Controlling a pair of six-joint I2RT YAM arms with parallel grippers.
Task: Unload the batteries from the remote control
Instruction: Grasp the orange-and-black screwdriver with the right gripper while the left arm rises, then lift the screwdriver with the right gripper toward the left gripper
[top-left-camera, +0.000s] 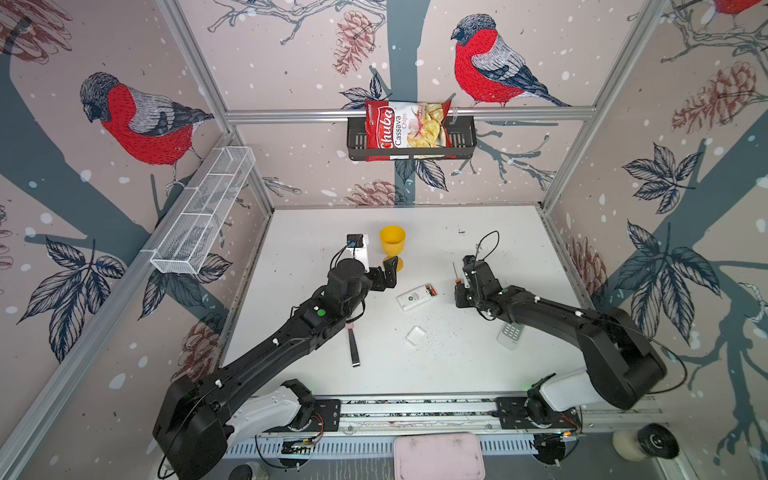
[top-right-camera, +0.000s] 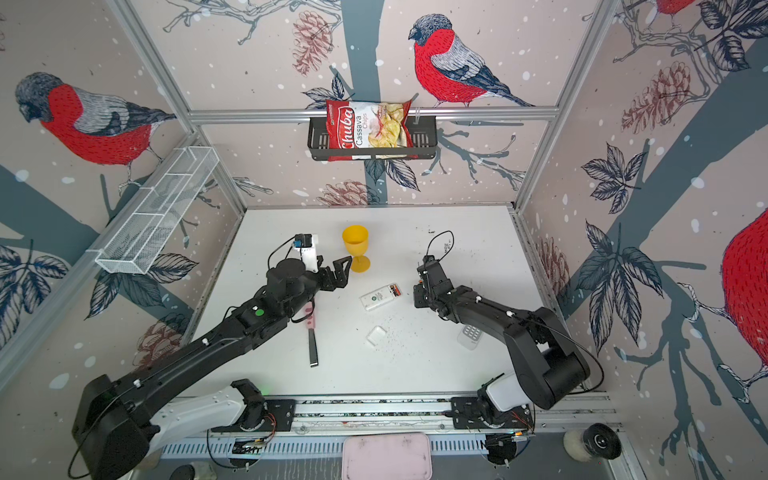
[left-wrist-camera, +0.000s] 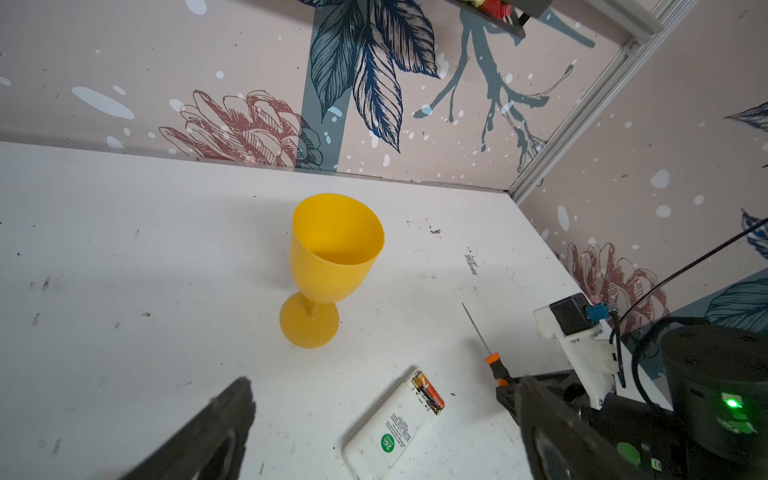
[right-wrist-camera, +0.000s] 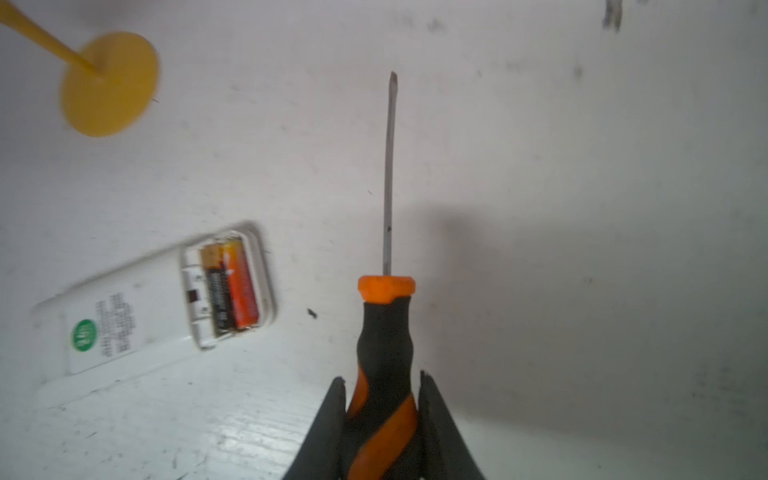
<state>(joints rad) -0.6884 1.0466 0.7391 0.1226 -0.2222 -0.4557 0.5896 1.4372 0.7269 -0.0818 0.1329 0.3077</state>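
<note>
Near the remote control (top-left-camera: 411, 300) are a yellow goblet (top-left-camera: 392, 241), screwdriver (right-wrist-camera: 384, 332) and white cover (top-left-camera: 415, 336).

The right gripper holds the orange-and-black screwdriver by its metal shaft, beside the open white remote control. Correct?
No: the right gripper holds the orange-and-black screwdriver by its handle, not the metal shaft; the right wrist view shows this. The open white remote control is beside it.

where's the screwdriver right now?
The screwdriver is clamped by its handle in the right gripper; in both top views it is right of the remote, shaft toward the back wall.
</note>
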